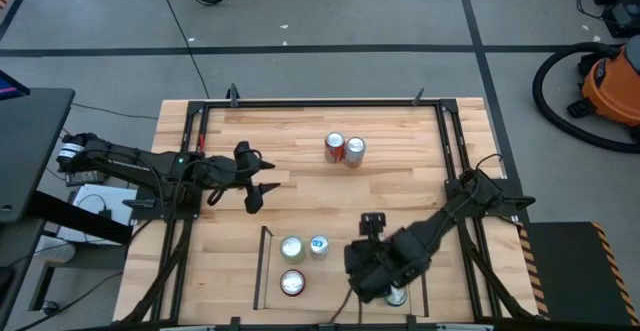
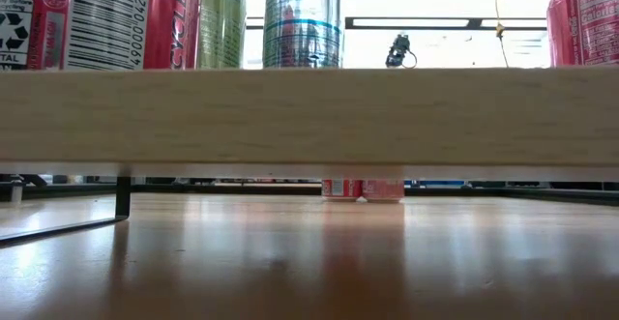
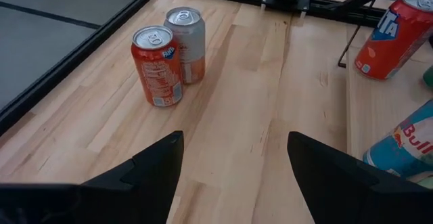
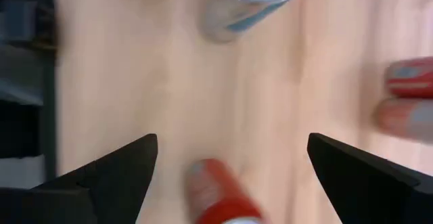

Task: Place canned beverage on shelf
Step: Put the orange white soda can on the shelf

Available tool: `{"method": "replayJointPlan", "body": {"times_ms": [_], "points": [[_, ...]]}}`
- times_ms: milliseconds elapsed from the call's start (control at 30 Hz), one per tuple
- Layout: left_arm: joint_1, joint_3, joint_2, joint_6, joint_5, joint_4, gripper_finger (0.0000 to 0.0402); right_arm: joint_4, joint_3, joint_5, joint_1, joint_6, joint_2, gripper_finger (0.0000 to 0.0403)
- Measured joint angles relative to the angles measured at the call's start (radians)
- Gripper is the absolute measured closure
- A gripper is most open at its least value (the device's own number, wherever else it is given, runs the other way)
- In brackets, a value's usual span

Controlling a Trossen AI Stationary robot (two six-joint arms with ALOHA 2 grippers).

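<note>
Viewed from above, we observed the shelf, a thin black rod frame with a light wood floor, at the near edge of the table, and we place everything else relative to it. On its floor stood three cans close together: a green-topped can, a blue-and-silver can beside it, and a white-topped can just nearer the table's edge. At the shelf's right end we found the right gripper poised over a red can standing on the shelf floor; its fingers stood wide apart with the can between them, apart from both, so it had hold of nothing. The left gripper hovered over bare table beyond the shelf's left end, its fingers partly open and empty. Well beyond the shelf, toward the far side of the table, we saw an orange can and a silver-and-orange can upright and touching. In the low view, the shelf floor's wooden edge crossed the whole frame.
</note>
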Motion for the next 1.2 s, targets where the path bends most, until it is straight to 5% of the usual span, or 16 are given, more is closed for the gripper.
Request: {"method": "replayJointPlan", "body": {"times_ms": [500, 1200], "points": [[0.0, 0.0, 0.0, -0.027, 0.032, -0.001, 0.0127, -0.012, -0.024, 0.095, -0.208, -0.276, -0.011, 0.0043], [0.0, 0.0, 0.0, -0.056, 0.034, -0.001, 0.0127, 0.017, -0.025, 0.055, -0.565, -0.573, -0.047, 0.0043]]}}
